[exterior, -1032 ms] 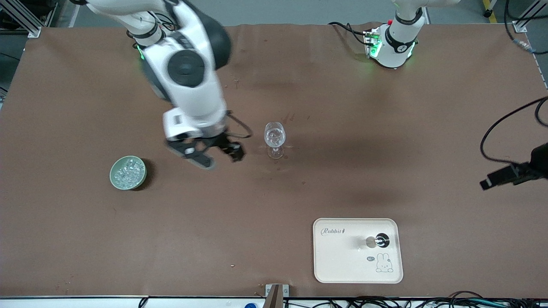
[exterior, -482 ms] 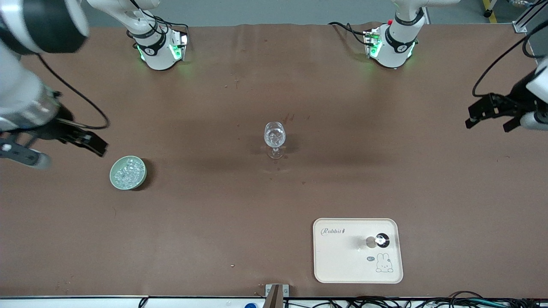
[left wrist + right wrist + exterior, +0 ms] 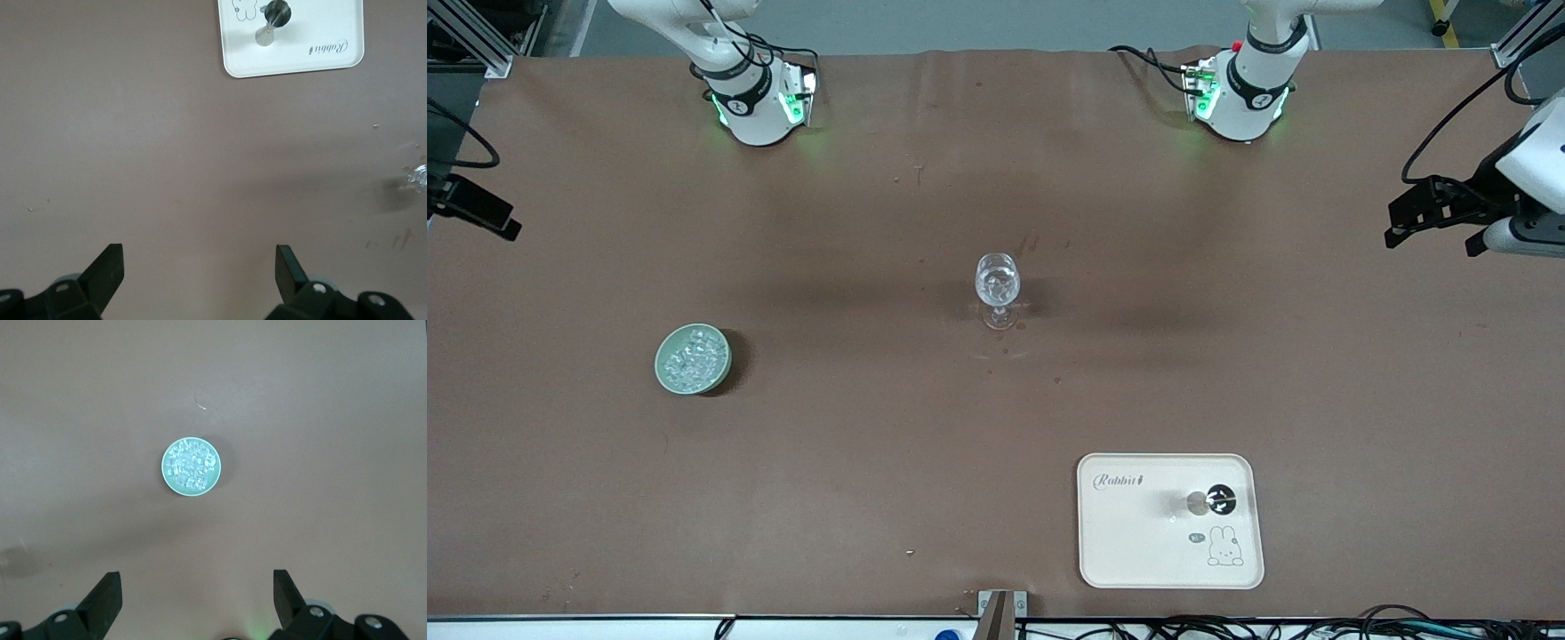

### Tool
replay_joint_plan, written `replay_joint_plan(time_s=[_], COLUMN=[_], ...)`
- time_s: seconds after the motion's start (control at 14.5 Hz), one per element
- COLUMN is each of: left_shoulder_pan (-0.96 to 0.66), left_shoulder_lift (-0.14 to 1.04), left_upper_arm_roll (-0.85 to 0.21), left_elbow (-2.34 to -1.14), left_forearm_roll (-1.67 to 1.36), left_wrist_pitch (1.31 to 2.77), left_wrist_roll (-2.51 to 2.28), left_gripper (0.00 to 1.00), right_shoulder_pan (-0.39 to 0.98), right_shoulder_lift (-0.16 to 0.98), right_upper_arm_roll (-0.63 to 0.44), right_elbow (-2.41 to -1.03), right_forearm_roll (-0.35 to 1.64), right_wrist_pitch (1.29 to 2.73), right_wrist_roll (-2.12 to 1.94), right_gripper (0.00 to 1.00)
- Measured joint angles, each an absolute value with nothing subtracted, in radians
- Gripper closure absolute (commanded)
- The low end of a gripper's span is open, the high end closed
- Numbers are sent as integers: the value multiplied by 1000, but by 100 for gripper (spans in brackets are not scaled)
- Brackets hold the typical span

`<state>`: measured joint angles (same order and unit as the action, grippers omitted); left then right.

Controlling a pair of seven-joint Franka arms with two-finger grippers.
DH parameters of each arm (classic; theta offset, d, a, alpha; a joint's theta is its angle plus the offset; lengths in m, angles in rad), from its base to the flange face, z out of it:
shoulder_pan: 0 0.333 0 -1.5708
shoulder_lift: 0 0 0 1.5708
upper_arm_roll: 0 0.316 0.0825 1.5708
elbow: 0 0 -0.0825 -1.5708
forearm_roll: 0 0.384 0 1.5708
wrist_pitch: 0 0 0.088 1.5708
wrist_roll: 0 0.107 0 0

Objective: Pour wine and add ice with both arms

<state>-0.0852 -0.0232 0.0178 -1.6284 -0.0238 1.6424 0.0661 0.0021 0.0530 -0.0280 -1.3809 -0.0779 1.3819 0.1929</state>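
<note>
The left gripper (image 3: 199,267) hangs up in the air over the bare brown table (image 3: 1316,373) at the left arm's end, and its jaws are spread wide with nothing between them. In the front view this gripper (image 3: 1436,213) shows at the table's edge. In the left wrist view, the white tray (image 3: 333,47) lies well apart from those jaws, and a small black and silver stopper (image 3: 272,20) sits on it. The right gripper (image 3: 197,587) hangs in the air at the right arm's end of the table, and its jaws are spread wide too, holding nothing. Only a dark bit of it (image 3: 476,209) shows at the edge of the front view. In the right wrist view the green bowl (image 3: 191,467) sits on the table well apart from the right jaws, lined up with the gap between them. The ice (image 3: 191,463) is heaped inside that bowl. In the front view the bowl (image 3: 693,358) with the ice (image 3: 693,356) stands toward the right arm's end. The glass (image 3: 997,289) stands upright in the middle of the table, well apart from both sets of jaws. The tray (image 3: 1129,533) lies nearer the front camera than the glass, with the stopper (image 3: 1214,500) on it.
</note>
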Motion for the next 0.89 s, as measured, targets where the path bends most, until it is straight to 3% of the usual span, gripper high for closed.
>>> replay_joint_plan(time_s=[0.41,0.89], left_shoulder_pan=[-90,-88], left_shoulder_lift=[-13,-13], left_upper_arm_roll=[2,-21], left_elbow=[-1622,-1621], left_forearm_roll=[-22,-22], left_wrist_pitch=[1623,1625], left_wrist_roll=[-55,-65], left_gripper=[0,0], right_shoulder_pan=[-10,-12], right_shoulder_lift=[24,23], right_upper_arm_roll=[-29,-30], right_elbow=[-1460,-1461], right_forearm_roll=[-15,-14], right_wrist_pitch=[1486,1494], right_wrist_roll=[186,138], right_gripper=[0,0])
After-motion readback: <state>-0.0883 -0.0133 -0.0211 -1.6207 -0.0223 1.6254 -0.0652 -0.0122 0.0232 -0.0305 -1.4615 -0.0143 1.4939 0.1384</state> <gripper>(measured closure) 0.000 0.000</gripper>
